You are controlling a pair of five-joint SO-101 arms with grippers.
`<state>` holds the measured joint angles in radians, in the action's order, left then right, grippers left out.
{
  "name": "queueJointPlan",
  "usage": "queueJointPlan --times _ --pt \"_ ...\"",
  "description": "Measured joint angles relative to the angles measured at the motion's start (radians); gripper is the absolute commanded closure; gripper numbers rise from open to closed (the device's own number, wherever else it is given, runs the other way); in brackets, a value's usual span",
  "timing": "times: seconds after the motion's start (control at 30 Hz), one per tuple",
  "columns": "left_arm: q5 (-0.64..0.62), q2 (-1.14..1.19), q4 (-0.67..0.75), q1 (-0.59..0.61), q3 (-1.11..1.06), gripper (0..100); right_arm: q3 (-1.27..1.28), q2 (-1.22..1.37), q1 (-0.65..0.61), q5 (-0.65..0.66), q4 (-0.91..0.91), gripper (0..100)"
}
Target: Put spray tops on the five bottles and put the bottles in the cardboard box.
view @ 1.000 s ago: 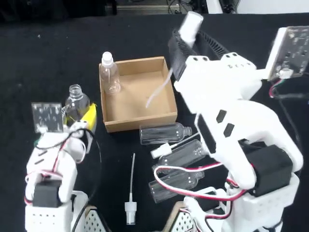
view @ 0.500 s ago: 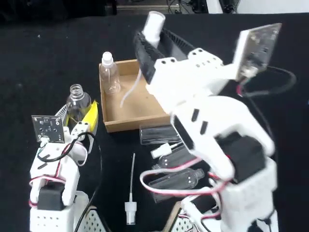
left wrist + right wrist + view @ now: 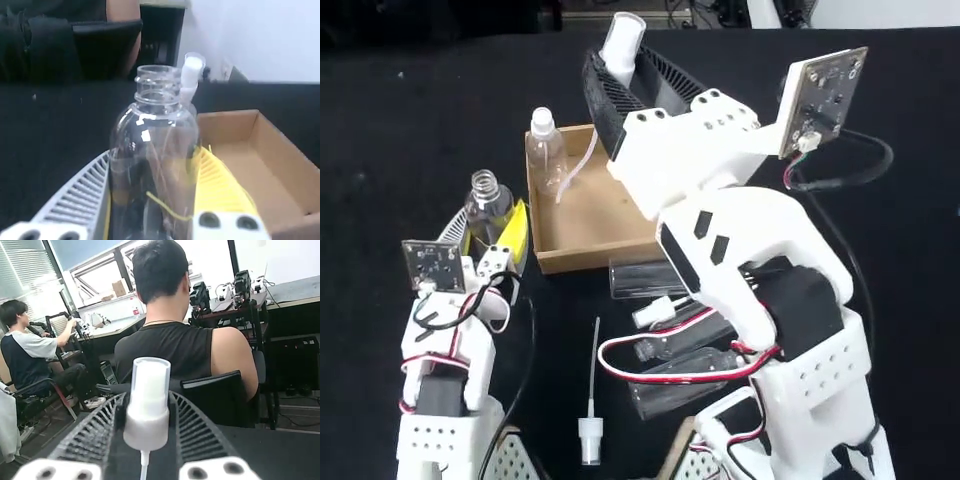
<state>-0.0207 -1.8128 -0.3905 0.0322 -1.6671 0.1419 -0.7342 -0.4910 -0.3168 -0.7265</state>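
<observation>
My left gripper (image 3: 488, 218) is shut on an uncapped clear bottle (image 3: 485, 203), held upright just left of the cardboard box (image 3: 600, 252). In the left wrist view the bottle (image 3: 152, 150) stands between the grey and yellow fingers (image 3: 217, 182), its neck open. My right gripper (image 3: 625, 62) is shut on a white spray top (image 3: 623, 40), raised above the box's far edge, with its thin tube hanging down. That spray top (image 3: 147, 405) sits between black ribbed fingers. A capped bottle (image 3: 546, 152) stands at the box's far left corner.
Three clear bottles (image 3: 645, 275) (image 3: 685, 330) (image 3: 670, 378) lie on the black table in front of the box, partly under the right arm. One loose spray top (image 3: 590, 420) lies near the front edge and another (image 3: 655, 312) among the bottles.
The right arm has swung left with the spray top, from over the box's right side to above its far edge. The left arm has shifted slightly, still gripping the open bottle.
</observation>
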Motion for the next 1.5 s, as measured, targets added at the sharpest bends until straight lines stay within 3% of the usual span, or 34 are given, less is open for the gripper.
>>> queueJointPlan --times 0.37,0.6,1.0,1.3,1.5 --pt "0.000 -0.002 0.124 0.002 -0.011 97 0.000 0.000 0.000 0.000 0.003 98.6" --pt "0.000 -0.002 0.341 -0.020 -0.011 97 0.000 0.000 0.000 0.000 0.003 98.6" --pt "0.000 -0.002 0.298 -0.213 -0.011 97 0.000 0.000 0.000 0.000 0.003 98.6" --pt "0.000 -0.002 0.160 -0.358 -0.011 97 0.034 -0.086 -0.002 0.000 0.008 98.8" --pt "0.000 -0.002 0.149 -0.397 -0.011 97 0.195 -0.112 -0.002 0.135 0.190 98.8"
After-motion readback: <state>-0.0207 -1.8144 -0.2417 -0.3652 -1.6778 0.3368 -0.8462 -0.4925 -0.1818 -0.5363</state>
